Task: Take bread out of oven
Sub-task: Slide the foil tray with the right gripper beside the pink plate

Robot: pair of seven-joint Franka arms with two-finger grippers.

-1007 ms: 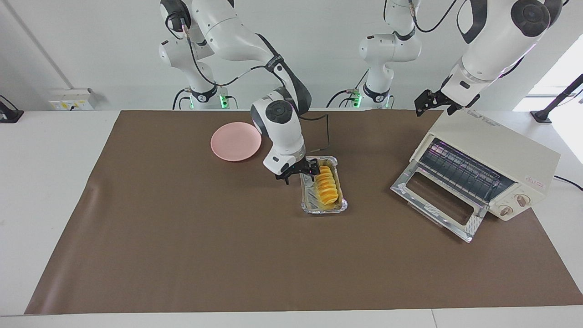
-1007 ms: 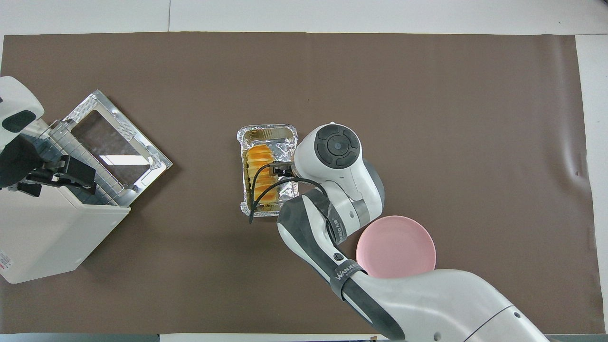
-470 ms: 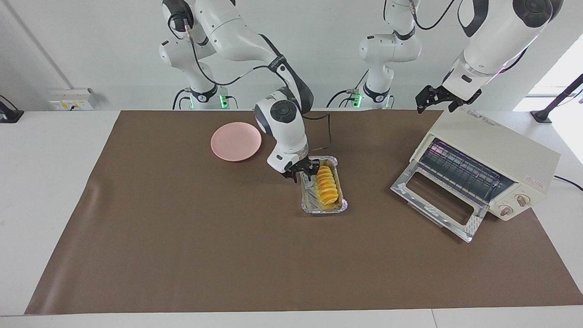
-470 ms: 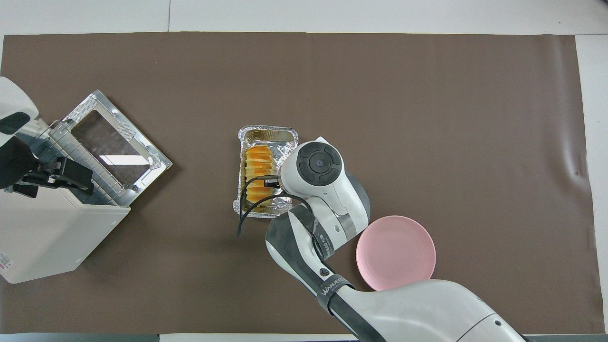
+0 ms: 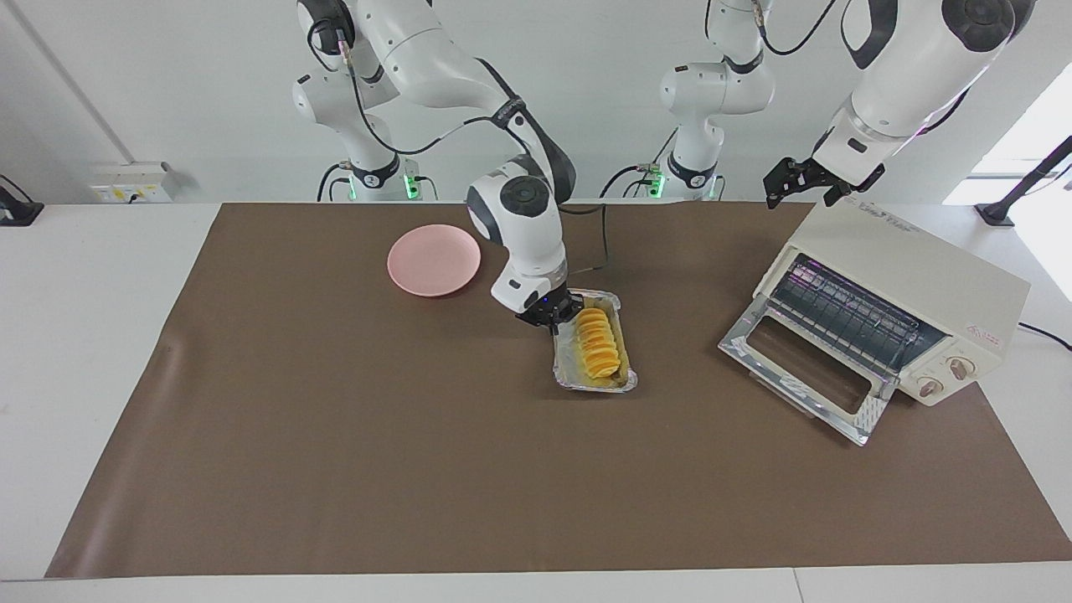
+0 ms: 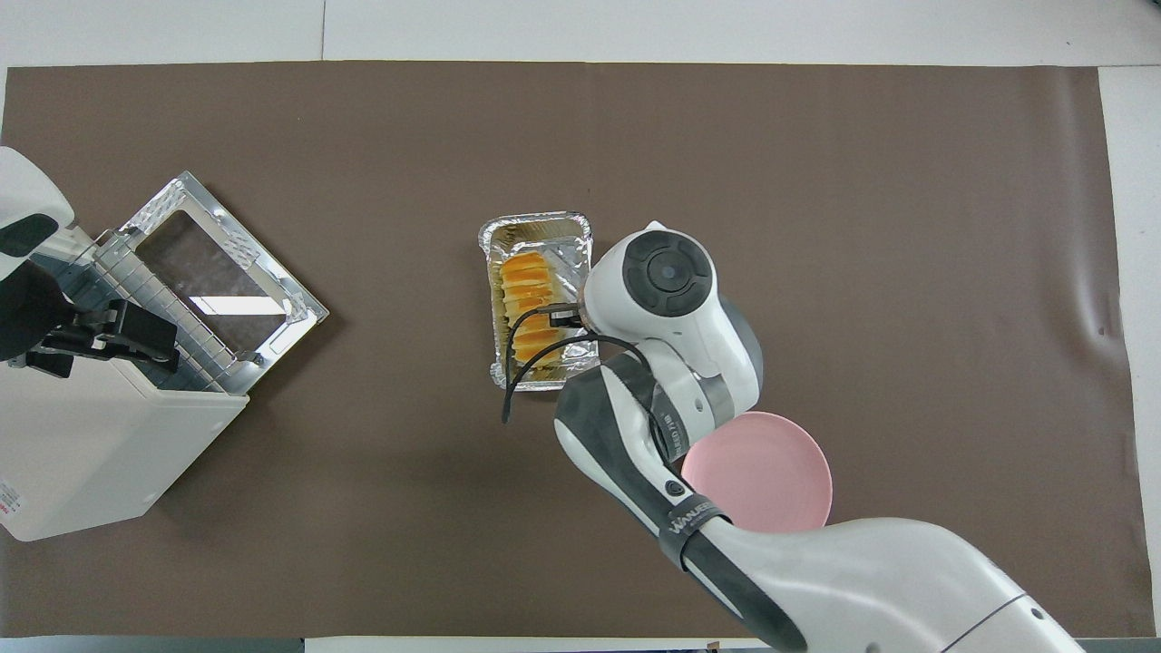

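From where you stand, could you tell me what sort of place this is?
Probably a robotics lab staged as a kitchen: a toaster oven and bread on a brown mat, no real counter.

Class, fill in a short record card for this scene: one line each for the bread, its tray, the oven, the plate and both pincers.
bread: lying in the foil tray, outside the oven
foil tray: on the brown mat, mid-table
oven: door down, rack bare, toward the left arm's end
pink plate: bare, nearer the robots than the tray
right pincer: low at the tray's edge beside the bread
left pincer: raised over the oven's top, waiting
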